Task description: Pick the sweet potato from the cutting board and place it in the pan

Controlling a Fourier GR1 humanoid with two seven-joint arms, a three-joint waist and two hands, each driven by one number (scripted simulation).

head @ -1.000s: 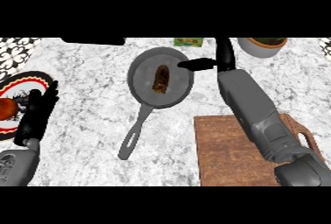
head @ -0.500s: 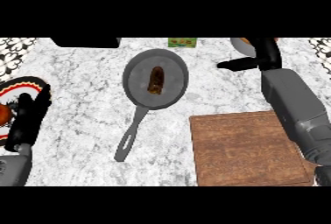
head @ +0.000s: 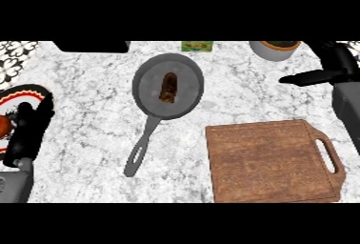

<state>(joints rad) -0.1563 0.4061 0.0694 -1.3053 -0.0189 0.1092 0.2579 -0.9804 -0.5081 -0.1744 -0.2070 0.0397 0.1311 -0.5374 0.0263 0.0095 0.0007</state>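
- Head view, looking straight down: the sweet potato [head: 169, 87] lies in the pan [head: 150, 97], near the middle of its grey bowl, lengthwise up and down the view.
- The pan sits on the marbled worktop [head: 91, 124], its long handle running down and to the left toward my side.
- The cutting board [head: 271, 162] is at lower right, just beside the pan's lower right rim but apart from it, brown wood, with its grip slot on the right edge.
- My right hand [head: 330, 64] is up at the top right corner, over the worktop and well apart from pan and board. It holds nothing; the thumb sticks out straight to the left and the fingers look relaxed.
- My left hand [head: 26, 131] rests at the left edge, fingers straight and pointing up the view, nothing in it. It overlaps a patterned plate [head: 28, 94] with a red rim.
- Something reddish lies on that plate at the very edge; I can't tell what.
- Along the far edge: a round grey pot [head: 271, 51] just left of my right hand, a small green packet [head: 197, 45] above the pan, and a black object [head: 91, 46] at upper left.
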